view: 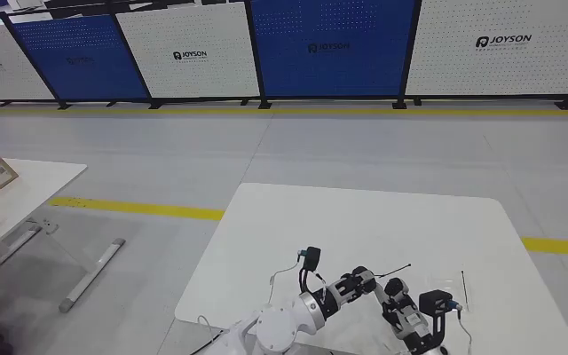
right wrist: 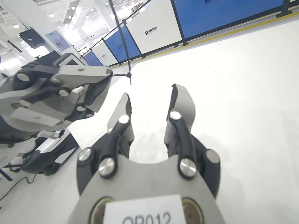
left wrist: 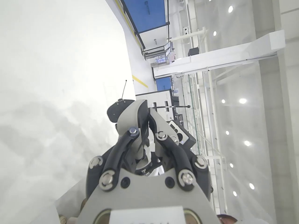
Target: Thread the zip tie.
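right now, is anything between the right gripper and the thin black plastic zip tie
Nothing visible does: only open air lies between the open right gripper and the thin black plastic zip tie that the left gripper pinches.

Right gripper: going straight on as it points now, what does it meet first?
Probably the zip tie, held by the left gripper: its short end hangs just ahead of one fingertip of the open right gripper. Depth is unclear; it may miss and reach the table.
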{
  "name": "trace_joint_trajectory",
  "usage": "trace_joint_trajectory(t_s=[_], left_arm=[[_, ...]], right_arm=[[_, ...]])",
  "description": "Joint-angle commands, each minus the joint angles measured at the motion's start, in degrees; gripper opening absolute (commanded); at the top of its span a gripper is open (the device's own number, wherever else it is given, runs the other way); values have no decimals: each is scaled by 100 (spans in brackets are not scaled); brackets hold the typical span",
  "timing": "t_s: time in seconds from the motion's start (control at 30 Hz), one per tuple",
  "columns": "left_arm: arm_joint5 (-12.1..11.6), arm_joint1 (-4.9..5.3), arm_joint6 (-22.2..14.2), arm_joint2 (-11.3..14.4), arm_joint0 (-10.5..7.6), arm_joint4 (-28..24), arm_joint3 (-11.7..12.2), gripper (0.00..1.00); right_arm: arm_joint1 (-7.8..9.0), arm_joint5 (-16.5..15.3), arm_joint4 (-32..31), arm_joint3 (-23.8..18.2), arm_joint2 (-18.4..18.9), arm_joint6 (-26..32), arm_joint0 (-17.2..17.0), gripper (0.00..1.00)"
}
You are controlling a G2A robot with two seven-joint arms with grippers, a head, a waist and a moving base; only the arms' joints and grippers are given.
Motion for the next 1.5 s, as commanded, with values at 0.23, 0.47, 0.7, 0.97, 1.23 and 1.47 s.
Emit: trace_joint_trajectory(t_s=[0.23, 0.47, 0.7, 0.97, 1.23, 1.47], left_arm=[[-37, -31, 92, 147, -59, 153, 88, 0], [-4, -37, 79, 211, -71, 280, 88, 0], [15, -39, 70, 256, -72, 386, 91, 0], [18, -43, 101, 272, -82, 475, 116, 0], [39, -51, 141, 295, -92, 531, 131, 0], [65, -57, 178, 293, -93, 553, 138, 0]], right_arm=[[-6, 23, -47, -17, -26, -106, -16, 31], [-19, 94, -43, 13, -61, -152, 24, 24], [-27, 145, -75, 26, -88, -153, 54, 22], [-34, 152, -41, 62, -102, -91, 98, 18], [-35, 108, -12, 87, -95, -84, 115, 12], [-36, 84, 31, 94, -78, -87, 117, 0]])
